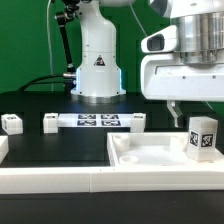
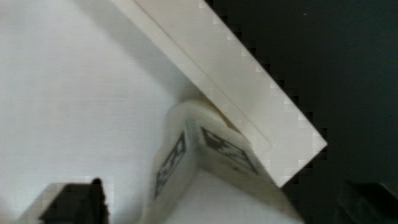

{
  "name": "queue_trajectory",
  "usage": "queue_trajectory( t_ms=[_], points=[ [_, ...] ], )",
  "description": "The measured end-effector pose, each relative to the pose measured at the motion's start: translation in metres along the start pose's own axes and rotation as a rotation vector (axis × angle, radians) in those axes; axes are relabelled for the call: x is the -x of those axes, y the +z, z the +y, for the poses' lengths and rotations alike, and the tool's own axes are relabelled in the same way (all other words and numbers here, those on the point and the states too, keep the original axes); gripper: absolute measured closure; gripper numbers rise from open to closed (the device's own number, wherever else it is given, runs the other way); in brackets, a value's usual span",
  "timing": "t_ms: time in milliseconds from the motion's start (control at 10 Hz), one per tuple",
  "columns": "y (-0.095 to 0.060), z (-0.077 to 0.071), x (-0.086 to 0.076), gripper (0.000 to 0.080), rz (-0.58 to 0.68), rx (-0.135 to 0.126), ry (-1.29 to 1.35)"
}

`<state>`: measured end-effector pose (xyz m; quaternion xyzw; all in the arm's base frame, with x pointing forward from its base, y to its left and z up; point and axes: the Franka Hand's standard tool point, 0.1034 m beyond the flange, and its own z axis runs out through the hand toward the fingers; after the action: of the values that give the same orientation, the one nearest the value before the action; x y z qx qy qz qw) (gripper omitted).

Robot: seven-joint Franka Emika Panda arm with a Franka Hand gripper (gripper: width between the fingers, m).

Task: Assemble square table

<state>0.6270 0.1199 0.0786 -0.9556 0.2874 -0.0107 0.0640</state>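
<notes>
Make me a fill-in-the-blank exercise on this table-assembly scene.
1. One leg stands ___ inside the top, not lying down.
2. That leg is toward the exterior view's ___ side of the top.
3. The gripper over the leg holds nothing; its jaws are ___.

Missing words: upright; right; open.

Desk point(image 1: 60, 145): black surface, matte. Marker board point(image 1: 100, 121): thin white strip lying flat toward the back of the desk, with black-and-white tags printed along its middle (patterns too small to read). Border rail point(image 1: 50, 182): long white bar running across the front. Green backdrop point(image 1: 25, 50) stands behind.
</notes>
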Motion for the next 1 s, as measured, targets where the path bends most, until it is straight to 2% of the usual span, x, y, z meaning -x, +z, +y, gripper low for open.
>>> queue_trajectory(
  t_ms=[300,900,1000],
  points=[
    [-0.0002,0.0019,-0.0017,0.0151,0.001,0.001,-0.194],
    [0.0006,-0.0006,0.0017,0.0151,0.015,0.051,-0.604],
    [0.0005,0.0002,0.001,0.0151,0.013,0.053,-0.658]
  ],
)
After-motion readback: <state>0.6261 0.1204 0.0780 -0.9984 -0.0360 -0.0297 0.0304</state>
